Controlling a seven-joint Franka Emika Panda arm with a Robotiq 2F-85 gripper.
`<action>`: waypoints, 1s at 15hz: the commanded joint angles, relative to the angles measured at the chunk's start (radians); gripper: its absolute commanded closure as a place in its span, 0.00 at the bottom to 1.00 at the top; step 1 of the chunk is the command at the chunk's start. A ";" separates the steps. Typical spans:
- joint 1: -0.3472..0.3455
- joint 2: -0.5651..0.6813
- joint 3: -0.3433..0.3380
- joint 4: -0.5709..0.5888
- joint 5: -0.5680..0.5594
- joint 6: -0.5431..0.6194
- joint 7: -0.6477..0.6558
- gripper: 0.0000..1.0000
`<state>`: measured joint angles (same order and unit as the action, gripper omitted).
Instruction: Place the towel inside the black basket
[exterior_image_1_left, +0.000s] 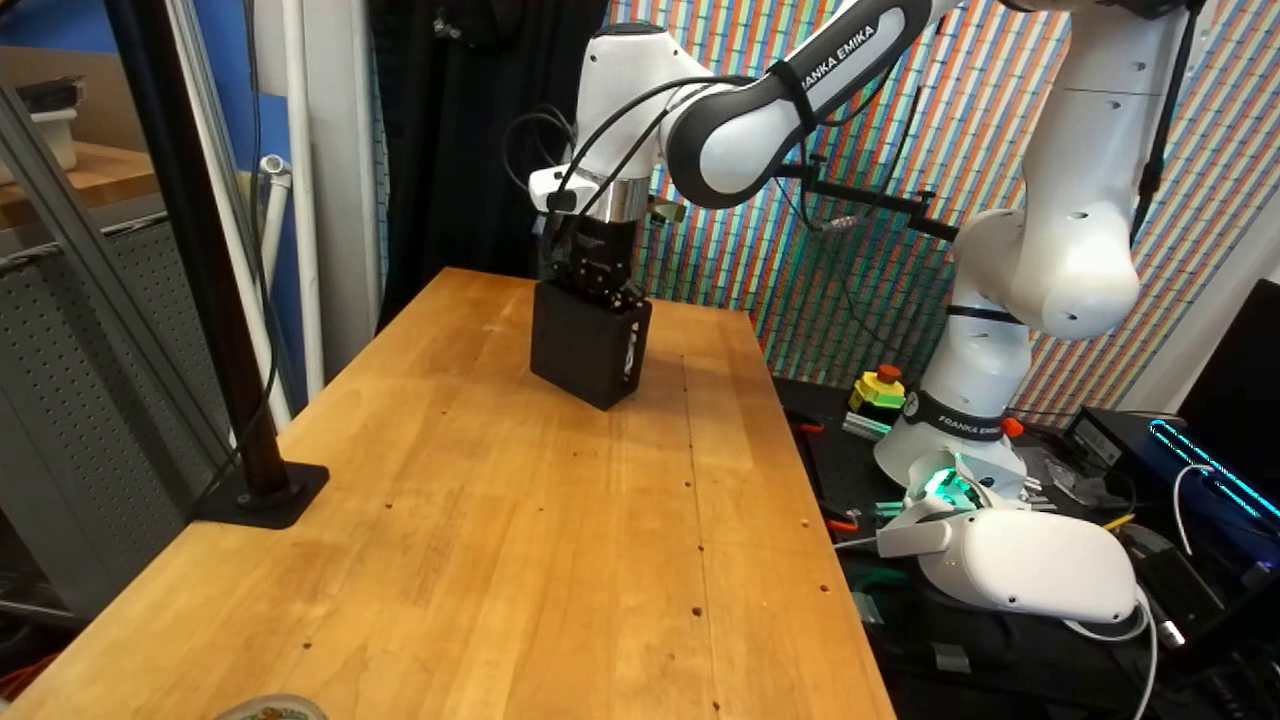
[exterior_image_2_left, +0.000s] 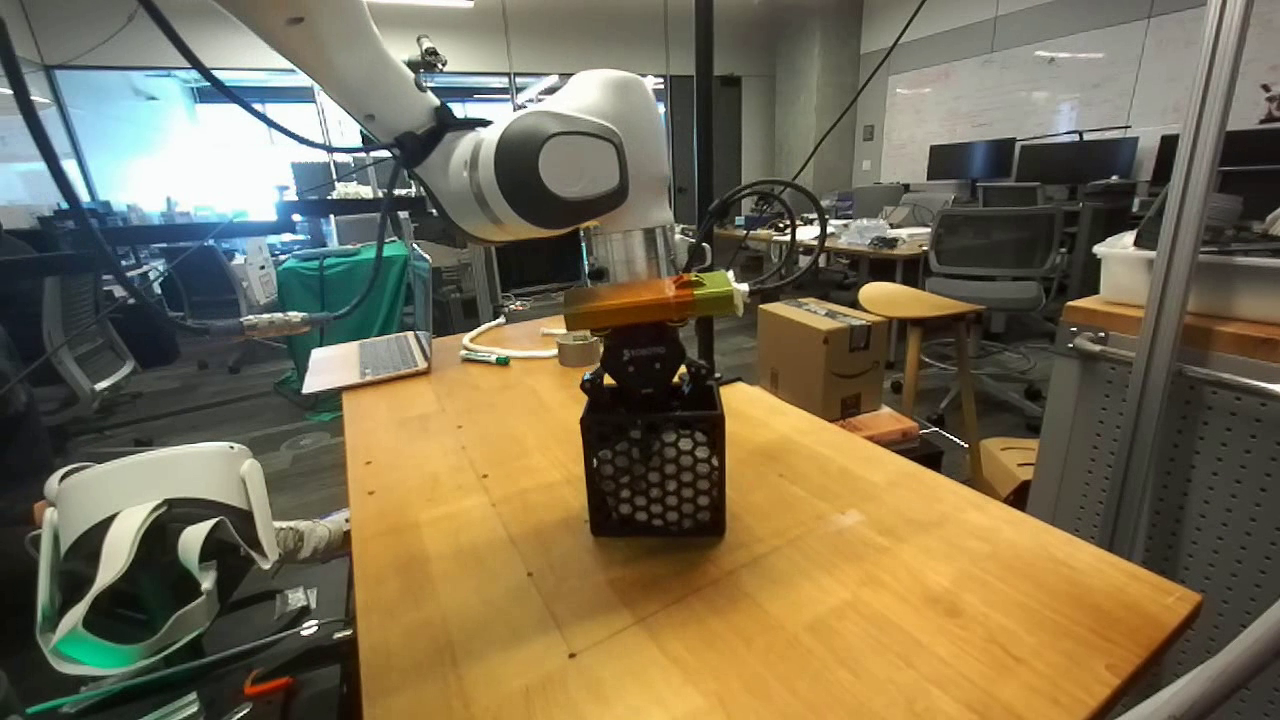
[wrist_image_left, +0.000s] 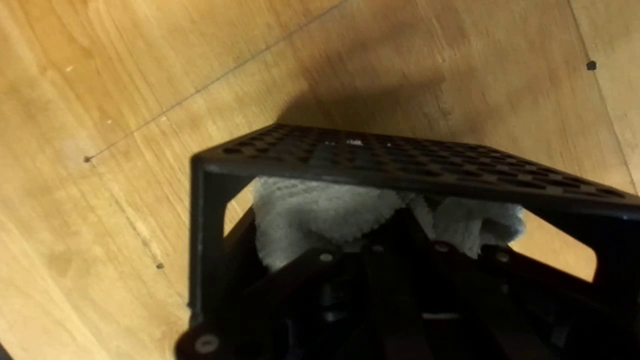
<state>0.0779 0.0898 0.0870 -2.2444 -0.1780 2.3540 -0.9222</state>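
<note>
Towel (wrist_image_left: 320, 212) looks greyish-white, fuzzy and crumpled.

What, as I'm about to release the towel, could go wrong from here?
The gripper is shut on the bunched towel, which might cling and come back out with it. The gripper reaches down inside the black basket, so opening wide could shove the basket, and a crooked lift could drag or tip it.

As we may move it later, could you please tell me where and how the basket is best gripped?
Probably by its honeycomb-side rim, from above, once the gripper is out: the basket stands upright, and that slim, straight edge faces up. The towel shows inside, so avoid pinching it.
</note>
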 joint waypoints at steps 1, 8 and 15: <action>-0.009 0.071 0.005 0.043 0.012 -0.003 -0.026 0.88; 0.006 0.070 0.028 0.042 -0.041 0.015 -0.047 0.88; -0.021 0.125 0.048 0.102 0.146 -0.006 -0.283 0.89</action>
<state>0.0783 0.1338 0.1112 -2.1904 -0.1477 2.3455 -1.0761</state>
